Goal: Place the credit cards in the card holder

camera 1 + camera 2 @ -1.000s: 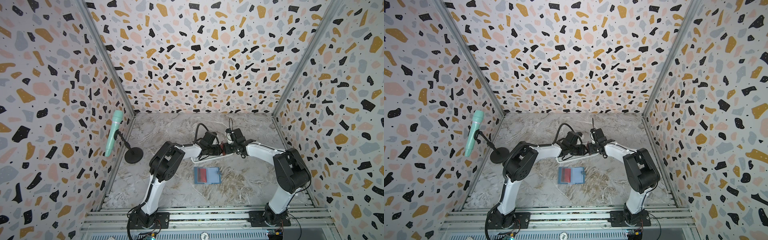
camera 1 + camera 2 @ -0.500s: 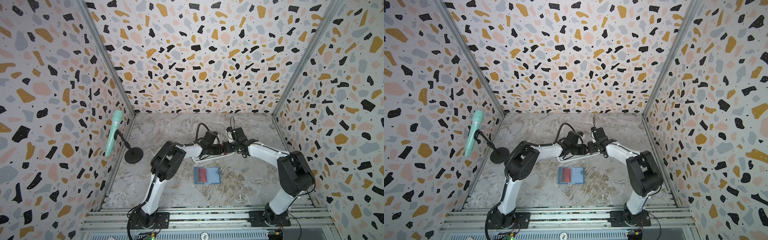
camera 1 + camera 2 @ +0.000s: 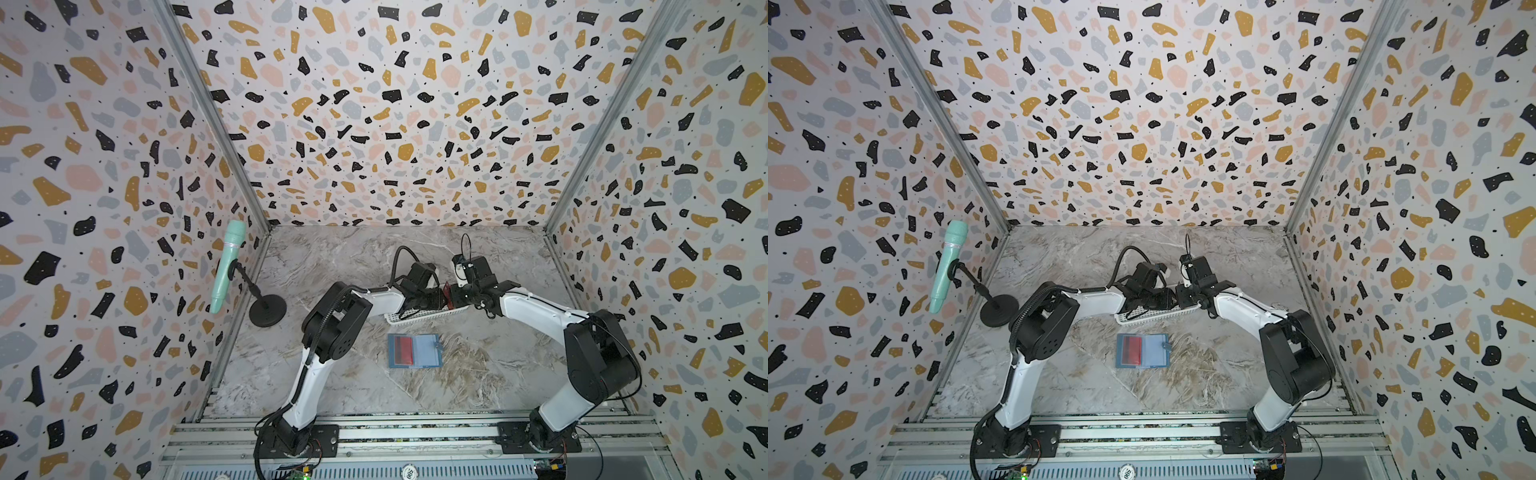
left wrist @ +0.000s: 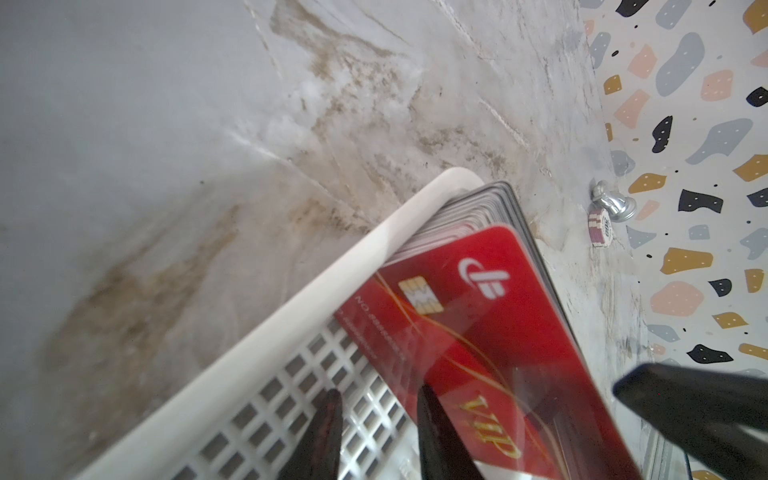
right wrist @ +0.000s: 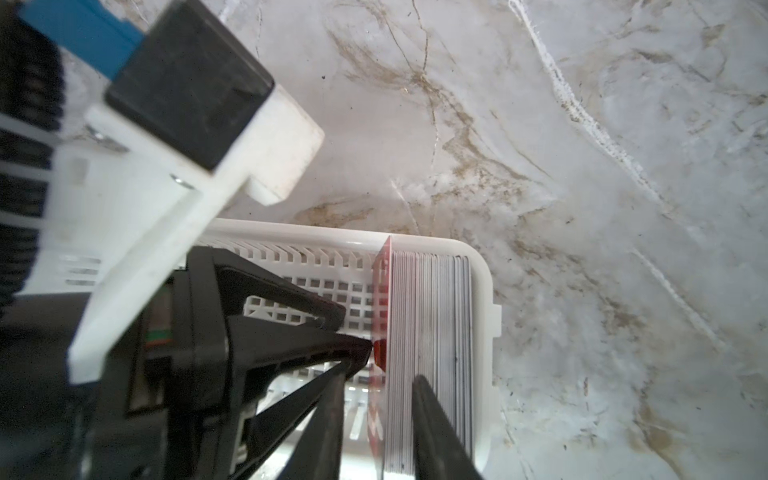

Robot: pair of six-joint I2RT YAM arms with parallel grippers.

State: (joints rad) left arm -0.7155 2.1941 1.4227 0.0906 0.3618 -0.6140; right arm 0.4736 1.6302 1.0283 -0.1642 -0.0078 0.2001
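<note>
The credit cards [image 5: 432, 311] stand on edge as a stack at one end of a white perforated basket [image 3: 415, 318]. The front card is red [image 4: 478, 324] with "VIP" lettering and leans off the stack. My left gripper [image 4: 378, 390] is open over the basket mesh, and one finger [image 4: 436, 432] rests against the red card's face. My right gripper [image 5: 380, 395] is open with narrow jaws that straddle the red card [image 5: 384, 291] and the front of the stack. A gap shows beside the card. The card holder [image 3: 424, 351] lies open nearer the front, with one red card [image 3: 403, 349] in its left sleeve.
Both grippers meet over the basket's right end [image 3: 1173, 297] in both top views. A mint microphone [image 3: 226, 266] on a black round stand [image 3: 268, 309] is at the left wall. A poker chip [image 4: 725, 228] and a small metal piece [image 4: 615, 203] lie by the patterned wall.
My right gripper's jaws have narrowed around the front of the card stack. My left arm has stayed almost in place over the basket, while my right gripper has risen a little.
</note>
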